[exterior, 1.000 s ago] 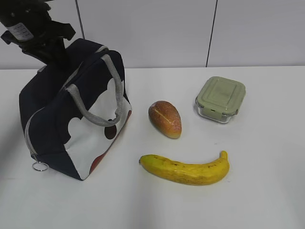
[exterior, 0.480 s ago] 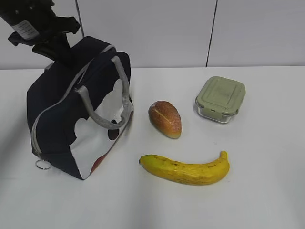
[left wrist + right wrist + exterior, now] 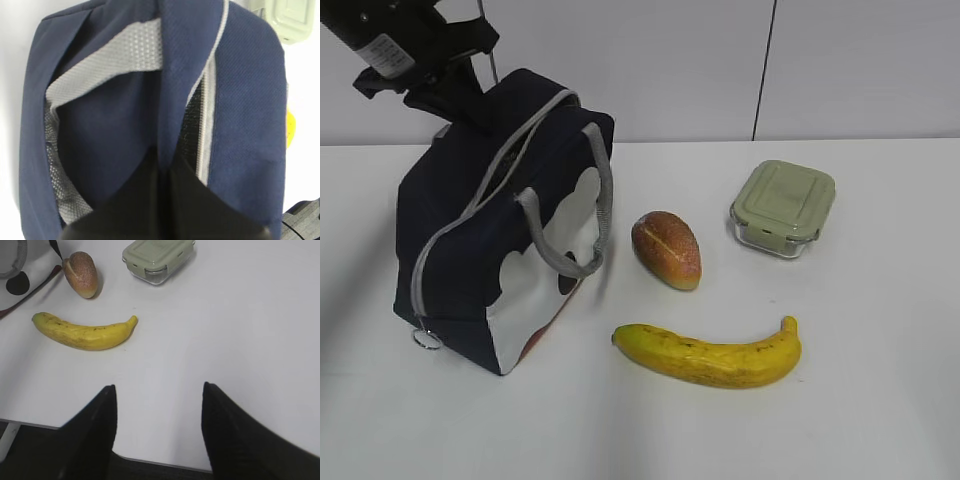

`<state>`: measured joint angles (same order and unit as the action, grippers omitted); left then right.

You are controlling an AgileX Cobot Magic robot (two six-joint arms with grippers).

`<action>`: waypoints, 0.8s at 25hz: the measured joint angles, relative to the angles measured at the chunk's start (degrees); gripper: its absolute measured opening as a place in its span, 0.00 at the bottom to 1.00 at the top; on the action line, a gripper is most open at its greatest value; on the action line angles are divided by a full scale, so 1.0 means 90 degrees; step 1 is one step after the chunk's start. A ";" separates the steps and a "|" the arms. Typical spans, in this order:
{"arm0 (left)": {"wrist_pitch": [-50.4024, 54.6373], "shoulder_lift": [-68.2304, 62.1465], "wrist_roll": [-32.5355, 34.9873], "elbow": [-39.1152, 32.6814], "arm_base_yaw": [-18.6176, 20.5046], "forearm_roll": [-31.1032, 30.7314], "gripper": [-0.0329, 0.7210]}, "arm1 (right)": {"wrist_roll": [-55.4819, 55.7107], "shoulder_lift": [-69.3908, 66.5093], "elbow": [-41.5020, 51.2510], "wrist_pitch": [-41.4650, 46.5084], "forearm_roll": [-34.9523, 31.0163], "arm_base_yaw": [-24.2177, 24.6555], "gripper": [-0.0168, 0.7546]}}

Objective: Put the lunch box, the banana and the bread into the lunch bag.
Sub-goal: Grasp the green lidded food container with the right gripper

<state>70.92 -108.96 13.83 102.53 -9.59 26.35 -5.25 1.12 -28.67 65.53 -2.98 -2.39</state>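
Observation:
The navy lunch bag (image 3: 470, 250) stands at the left, its zipper open and the ring pull (image 3: 426, 338) hanging at the front corner. My left gripper (image 3: 460, 100) is at the bag's upper back edge, shut on a fold of the navy fabric (image 3: 165, 165) beside the grey zipper (image 3: 206, 115). The bread (image 3: 666, 250) lies right of the bag, the banana (image 3: 710, 355) in front of it, and the green-lidded lunch box (image 3: 782, 205) at the far right. My right gripper (image 3: 157, 390) hangs open over bare table, well short of the banana (image 3: 82, 333), bread (image 3: 81, 272) and lunch box (image 3: 157, 257).
Everything rests on a white table (image 3: 880, 400) with a pale wall (image 3: 670, 70) close behind. The table's near edge (image 3: 150, 460) runs just below my right gripper. The bag's grey handle (image 3: 570, 240) droops toward the bread.
My left gripper has closed on the bag's top fabric and shifted right and slightly up. The lunch bag has come with it, sliding closer to the bread. The food items have not moved.

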 joint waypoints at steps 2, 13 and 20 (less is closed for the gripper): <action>0.0000 0.0000 0.0000 0.0000 0.0000 0.0016 0.04 | 0.0000 0.0000 0.0000 0.0000 0.0000 0.0000 0.55; 0.0000 0.0000 0.0000 0.0000 0.0000 0.0030 0.04 | 0.0000 0.0000 0.0000 0.0000 -0.0053 0.0000 0.55; 0.0000 0.0000 0.0000 0.0000 0.0000 0.0030 0.04 | 0.0000 -0.0243 -0.0211 -0.0325 -0.0070 0.0000 0.57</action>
<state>70.92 -108.96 13.83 102.53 -9.59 26.62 -5.25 -1.07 -30.56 62.60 -3.61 -2.39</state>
